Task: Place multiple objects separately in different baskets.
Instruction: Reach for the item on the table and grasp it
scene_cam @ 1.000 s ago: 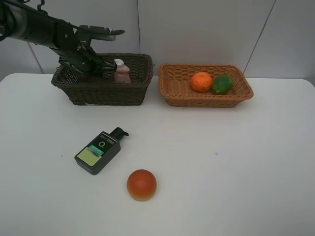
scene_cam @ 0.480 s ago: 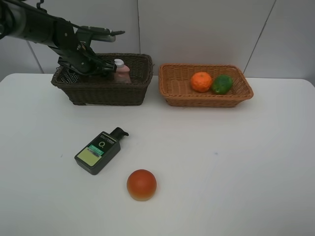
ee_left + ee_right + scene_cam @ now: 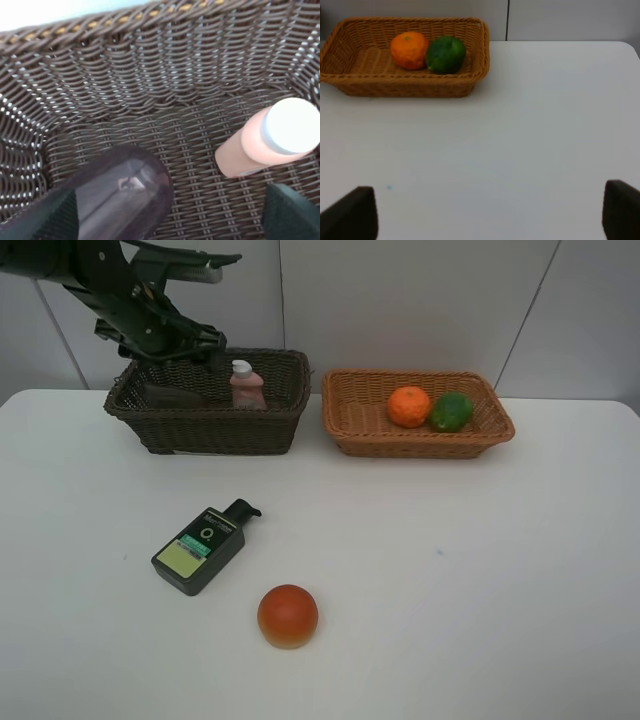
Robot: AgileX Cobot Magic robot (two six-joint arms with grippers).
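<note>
The translucent mauve cup (image 3: 120,200) lies on its side on the floor of the dark brown basket (image 3: 205,425), seen from outside as cup (image 3: 175,393). The pink bottle with white cap (image 3: 245,385) stands beside it, also in the left wrist view as bottle (image 3: 260,140). My left gripper (image 3: 185,340) hangs open above that basket's back rim, holding nothing; its fingertips (image 3: 55,220) frame the cup. The dark green pump bottle (image 3: 200,548) and the red-orange fruit (image 3: 288,615) lie on the table. The orange (image 3: 409,406) and green fruit (image 3: 452,411) sit in the tan basket (image 3: 420,445). My right gripper (image 3: 487,215) is open and empty.
The white table (image 3: 450,570) runs to a grey panelled wall behind both baskets. In the right wrist view the tan basket (image 3: 405,87) stands well ahead of the fingertips (image 3: 350,212), with bare tabletop between.
My left gripper has opened, let go of the mauve cup inside the dark basket, and risen clear of it. The cup now rests on the basket floor. Nothing else has moved.
</note>
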